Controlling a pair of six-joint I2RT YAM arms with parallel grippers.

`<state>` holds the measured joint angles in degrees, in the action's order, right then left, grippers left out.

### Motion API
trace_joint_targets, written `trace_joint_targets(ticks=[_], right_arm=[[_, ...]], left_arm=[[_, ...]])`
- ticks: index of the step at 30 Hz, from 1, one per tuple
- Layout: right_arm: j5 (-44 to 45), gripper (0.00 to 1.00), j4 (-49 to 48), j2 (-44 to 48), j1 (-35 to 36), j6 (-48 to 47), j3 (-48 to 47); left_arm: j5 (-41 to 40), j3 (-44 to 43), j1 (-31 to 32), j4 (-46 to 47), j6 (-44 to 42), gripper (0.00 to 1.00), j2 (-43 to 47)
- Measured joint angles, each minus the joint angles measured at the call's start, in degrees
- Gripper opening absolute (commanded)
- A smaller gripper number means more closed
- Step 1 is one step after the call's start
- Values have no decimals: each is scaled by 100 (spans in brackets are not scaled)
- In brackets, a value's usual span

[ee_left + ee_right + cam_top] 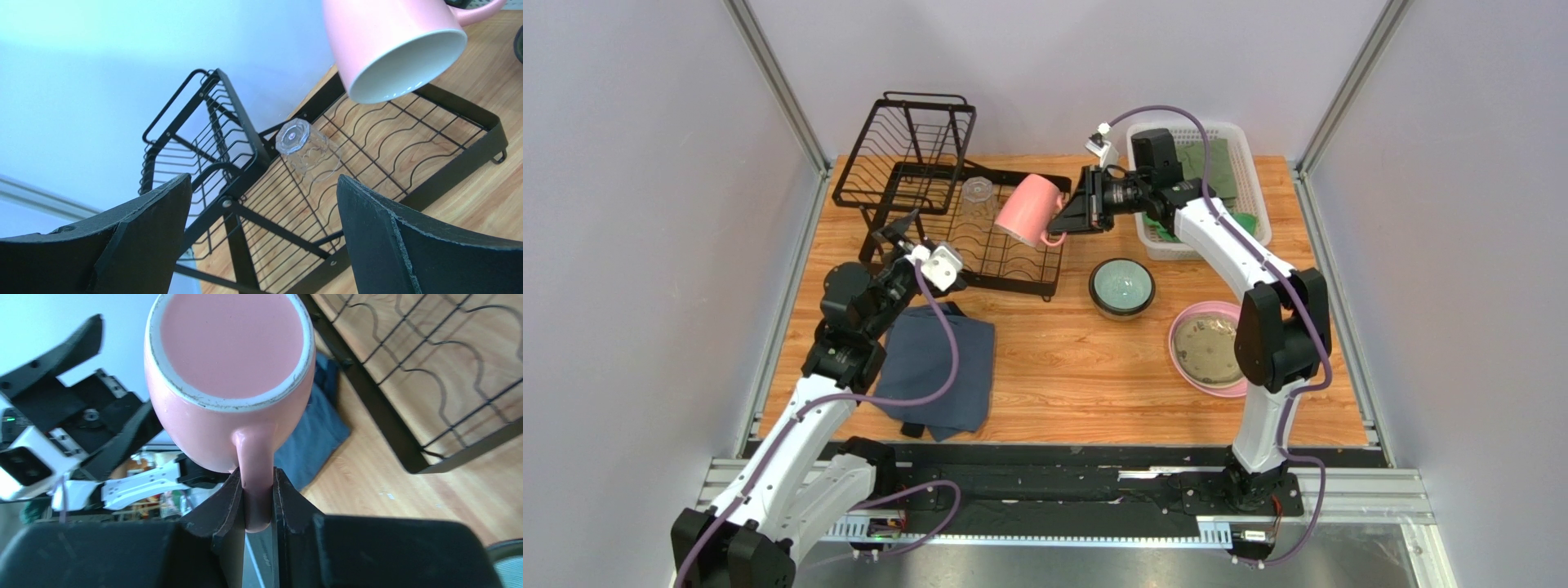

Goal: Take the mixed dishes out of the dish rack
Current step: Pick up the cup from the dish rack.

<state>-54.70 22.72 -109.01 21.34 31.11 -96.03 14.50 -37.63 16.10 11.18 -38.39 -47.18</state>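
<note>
My right gripper point(1063, 222) is shut on the handle of the pink mug point(1030, 208), holding it tilted in the air above the right part of the black dish rack point(928, 184). The mug's base point(230, 343) faces the right wrist camera, its handle point(256, 478) between the fingers; its open mouth shows in the left wrist view point(405, 67). A clear glass point(978, 194) stands upside down on the rack's lower tray point(305, 146). My left gripper point(901, 235) is open and empty at the rack's near left corner. The dark bowl point(1122, 288) and the pink plate point(1234, 386) with the cream plate point(1205, 344) on it sit on the table.
A folded blue-grey cloth point(934, 368) lies on the table in front of the rack, under my left arm. A white basket point(1225, 135) of green cloths stands at the back right, behind my right arm. Grey walls close in both sides.
</note>
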Motion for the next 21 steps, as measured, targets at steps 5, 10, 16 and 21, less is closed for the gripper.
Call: trace_joint_targets(ticks=[5, 10, 16, 21], right_arm=[[-376, 0, -688, 175, 0, 713, 367], [-579, 0, -1139, 264, 2, 1165, 520], [-682, 0, -1416, 273, 55, 1453, 579], [-713, 0, -1478, 278, 138, 1543, 643]], left_arm=[[66, 203, 199, 505, -116, 94, -153], [136, 214, 413, 861, -262, 94, -251], [260, 205, 662, 1023, -466, 93, -474], [313, 116, 796, 1023, -522, 90, -667]])
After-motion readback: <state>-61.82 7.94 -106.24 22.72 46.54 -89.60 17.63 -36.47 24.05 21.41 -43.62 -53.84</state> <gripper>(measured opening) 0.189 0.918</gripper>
